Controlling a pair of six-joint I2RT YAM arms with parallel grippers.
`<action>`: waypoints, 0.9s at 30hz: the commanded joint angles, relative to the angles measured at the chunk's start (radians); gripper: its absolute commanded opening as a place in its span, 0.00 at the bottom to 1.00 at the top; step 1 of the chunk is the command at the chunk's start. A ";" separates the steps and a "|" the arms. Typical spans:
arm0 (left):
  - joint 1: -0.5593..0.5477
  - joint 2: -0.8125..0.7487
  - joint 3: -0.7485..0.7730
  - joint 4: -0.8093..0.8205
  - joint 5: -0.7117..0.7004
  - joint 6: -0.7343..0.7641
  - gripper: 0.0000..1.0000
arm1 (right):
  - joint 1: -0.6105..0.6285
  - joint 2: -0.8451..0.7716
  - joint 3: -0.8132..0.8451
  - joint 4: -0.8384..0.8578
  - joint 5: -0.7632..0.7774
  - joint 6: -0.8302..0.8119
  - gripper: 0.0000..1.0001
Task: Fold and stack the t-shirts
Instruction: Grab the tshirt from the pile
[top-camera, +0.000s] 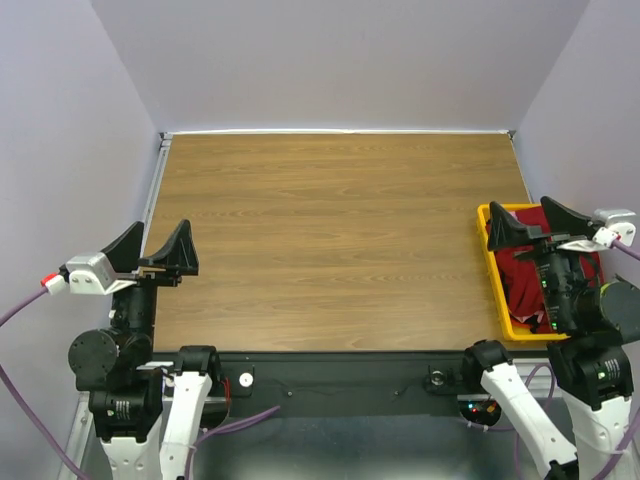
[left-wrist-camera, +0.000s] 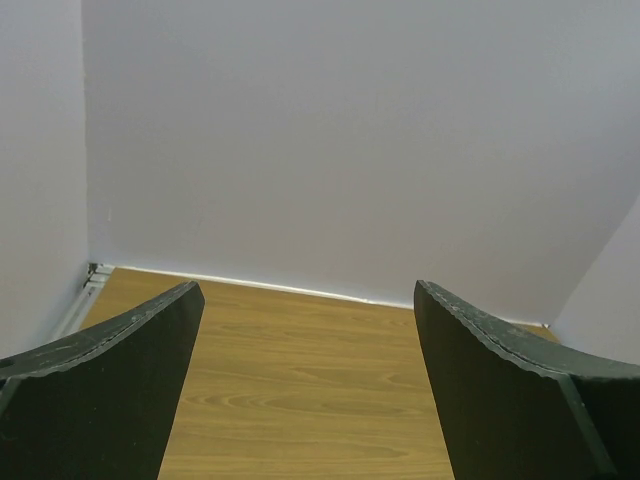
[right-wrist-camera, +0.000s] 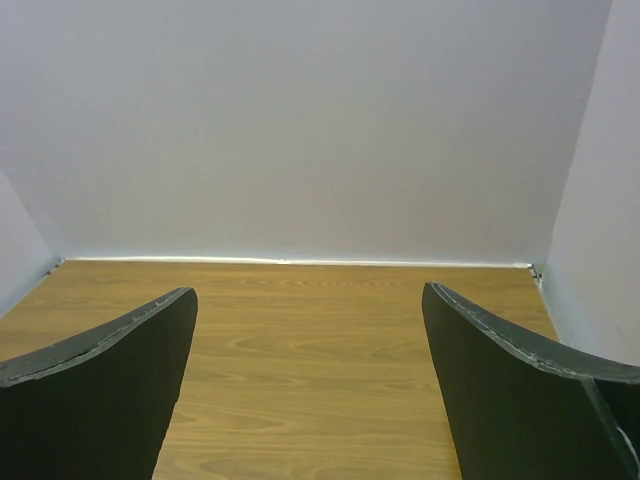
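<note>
A dark red t-shirt (top-camera: 522, 277) lies bunched in the yellow bin (top-camera: 493, 262) at the table's right edge, with some black cloth (top-camera: 527, 320) at its near end. No pink shirt shows. My right gripper (top-camera: 520, 216) is open and empty, held above the bin. My left gripper (top-camera: 157, 238) is open and empty above the table's left edge. In the left wrist view my left gripper (left-wrist-camera: 308, 380) frames only bare table, and so does my right gripper (right-wrist-camera: 308, 385) in the right wrist view. No shirt shows in either wrist view.
The wooden table (top-camera: 330, 240) is walled in by pale panels at the back and on both sides. A metal rail (top-camera: 152, 190) runs along its left edge. The arm bases and purple cables sit at the near edge.
</note>
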 joint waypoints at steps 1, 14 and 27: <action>0.003 0.025 -0.015 0.067 0.019 0.008 0.99 | 0.004 0.022 -0.008 0.048 0.054 0.032 1.00; 0.003 0.014 -0.013 -0.002 0.074 0.057 0.99 | 0.004 0.215 -0.030 -0.031 0.449 0.140 1.00; -0.122 -0.020 -0.065 -0.062 0.160 -0.044 0.99 | -0.115 0.743 0.027 -0.179 0.818 0.250 1.00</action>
